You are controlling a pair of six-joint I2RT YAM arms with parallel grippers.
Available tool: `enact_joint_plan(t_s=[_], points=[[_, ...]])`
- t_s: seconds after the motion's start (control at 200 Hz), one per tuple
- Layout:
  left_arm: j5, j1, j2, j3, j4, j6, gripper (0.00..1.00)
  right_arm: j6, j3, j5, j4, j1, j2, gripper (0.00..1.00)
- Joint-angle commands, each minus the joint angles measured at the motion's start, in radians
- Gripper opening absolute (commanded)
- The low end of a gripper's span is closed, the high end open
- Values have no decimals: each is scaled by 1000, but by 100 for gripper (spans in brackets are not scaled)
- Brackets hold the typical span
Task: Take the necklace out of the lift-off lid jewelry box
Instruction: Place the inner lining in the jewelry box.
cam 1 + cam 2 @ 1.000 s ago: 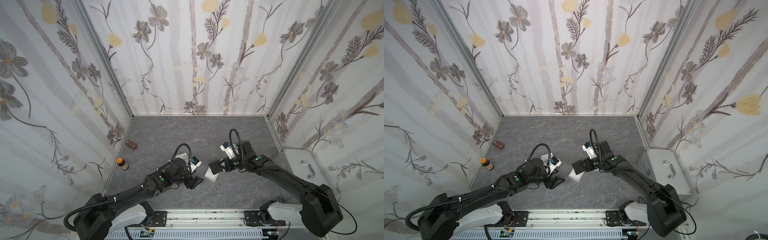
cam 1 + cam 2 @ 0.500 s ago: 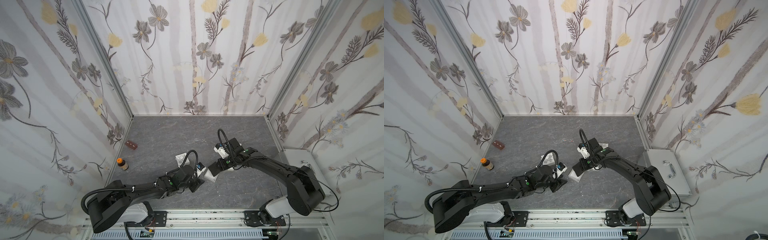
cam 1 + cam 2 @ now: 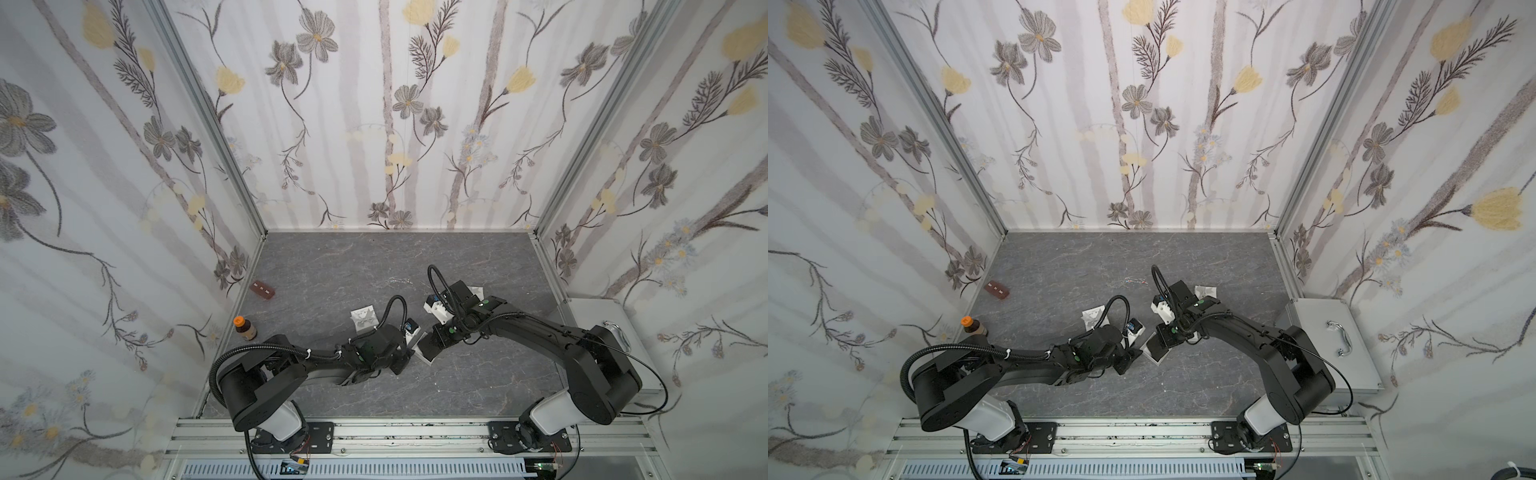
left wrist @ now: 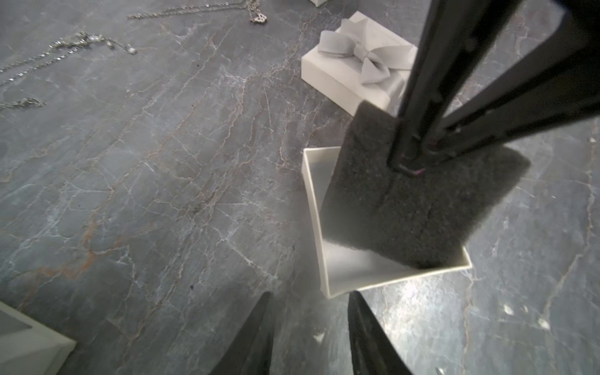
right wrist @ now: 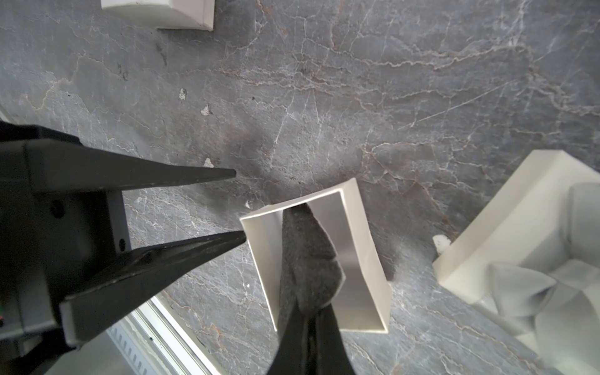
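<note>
Right gripper (image 5: 308, 324) was clamped shut on the dark foam pad (image 4: 422, 207), dangling it tilted over the open white box (image 4: 328, 276). Left gripper (image 4: 308, 297), 2 fingers (image 4: 253, 341) parted and empty, sat at the box's near corner. Necklaces (image 4: 92, 38) lay loose well ahead of it; any on the pad, hard to tell.

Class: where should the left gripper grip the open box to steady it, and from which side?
On the box, pinch the thin upright wall at the corner facing the left gripper, from that side; the right gripper holds foam over the rest.
</note>
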Motion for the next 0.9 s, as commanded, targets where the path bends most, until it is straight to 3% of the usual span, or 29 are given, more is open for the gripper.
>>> enact_joint_plan(t_s=[0.0,0.255,0.535,0.585,0.764,0.894], points=[[-61,2,20,25,17,10,38,-7,5,-8,24,2,14,0],[-61,2,43,44,20,-3,38,41,-20,-19,99,10,37,0],[-58,4,28,44,19,-6,38,97,-54,96,151,38,35,2],[-60,4,20,42,19,-9,38,103,-59,111,154,43,30,6],[-59,8,-42,19,28,-25,41,115,-53,198,124,55,-9,34],[-59,21,-103,-6,30,-33,42,118,-37,242,93,61,-35,36]])
